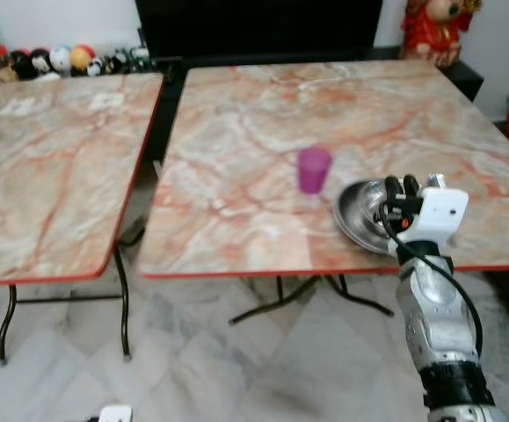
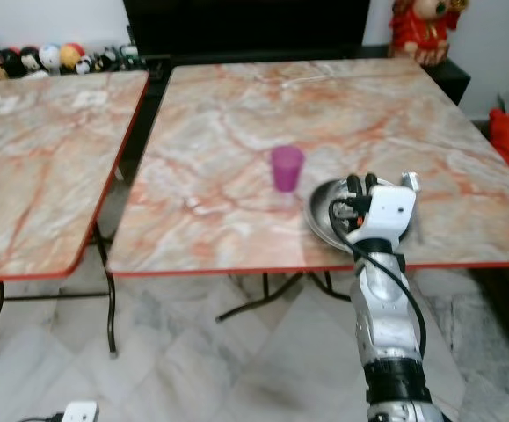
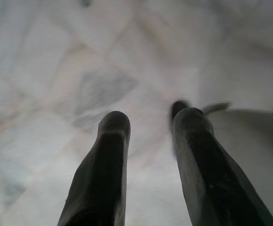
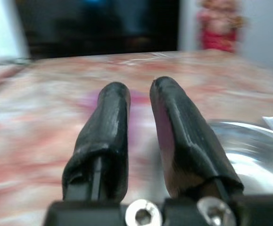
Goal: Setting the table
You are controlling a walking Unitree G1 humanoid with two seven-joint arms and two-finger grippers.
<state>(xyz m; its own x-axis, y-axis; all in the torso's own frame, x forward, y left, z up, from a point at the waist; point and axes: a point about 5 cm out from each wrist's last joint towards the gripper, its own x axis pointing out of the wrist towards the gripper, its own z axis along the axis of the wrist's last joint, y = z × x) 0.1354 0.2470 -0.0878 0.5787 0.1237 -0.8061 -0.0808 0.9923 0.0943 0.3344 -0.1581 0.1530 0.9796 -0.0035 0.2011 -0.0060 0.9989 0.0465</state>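
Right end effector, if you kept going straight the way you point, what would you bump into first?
Probably the purple cup. The right end effector hovers at the steel bowl, and its wrist view shows a purple blur straight ahead between the fingers. Depth is unclear, so that is a guess.

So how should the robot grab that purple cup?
Best around its sides, near the middle. The purple cup stands upright and alone on the marbled table, so a level approach from the robot's near side suits. The right tool is closest, over the steel bowl beside it.
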